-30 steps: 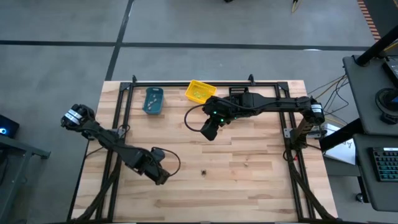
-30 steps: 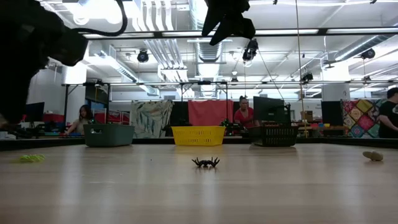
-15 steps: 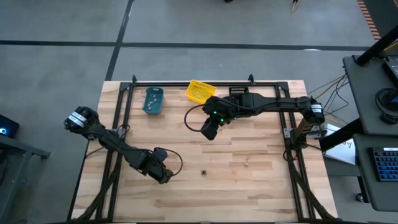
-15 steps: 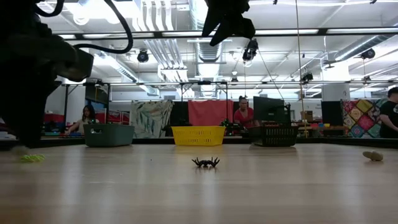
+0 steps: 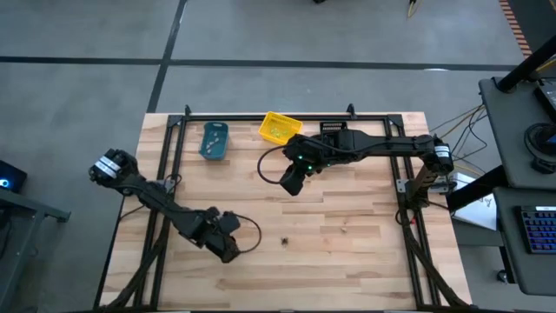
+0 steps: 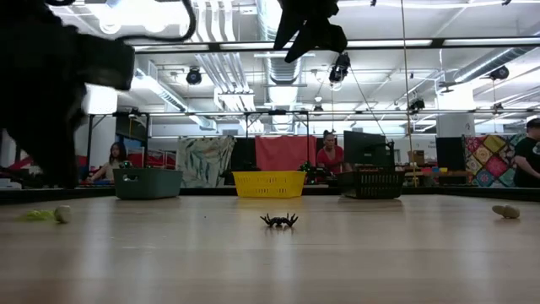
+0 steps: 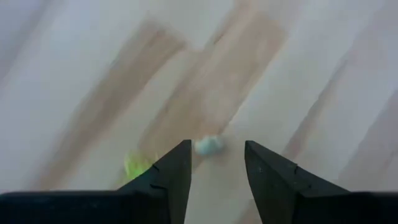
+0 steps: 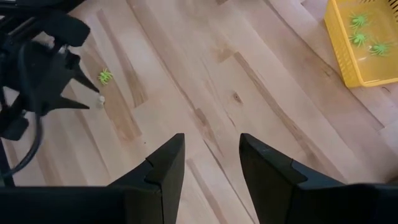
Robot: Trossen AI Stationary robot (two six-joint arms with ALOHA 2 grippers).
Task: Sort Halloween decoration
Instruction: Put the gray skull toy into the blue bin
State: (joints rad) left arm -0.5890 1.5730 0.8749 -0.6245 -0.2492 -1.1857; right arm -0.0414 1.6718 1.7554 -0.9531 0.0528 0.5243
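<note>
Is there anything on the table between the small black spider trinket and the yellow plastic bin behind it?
No. In the low view only bare wooden table lies between the small black spider trinket and the yellow plastic bin. The high view agrees.

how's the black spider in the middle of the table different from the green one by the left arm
Colour: the black spider is dark all over; the green spider is bright yellow-green. Place: the black spider lies alone near the table's middle, clear of both arms; the green spider lies close to the left pincer, beside a small pale trinket. Both are tiny, lie loose on the wooden table, and are not in any bin.
</note>
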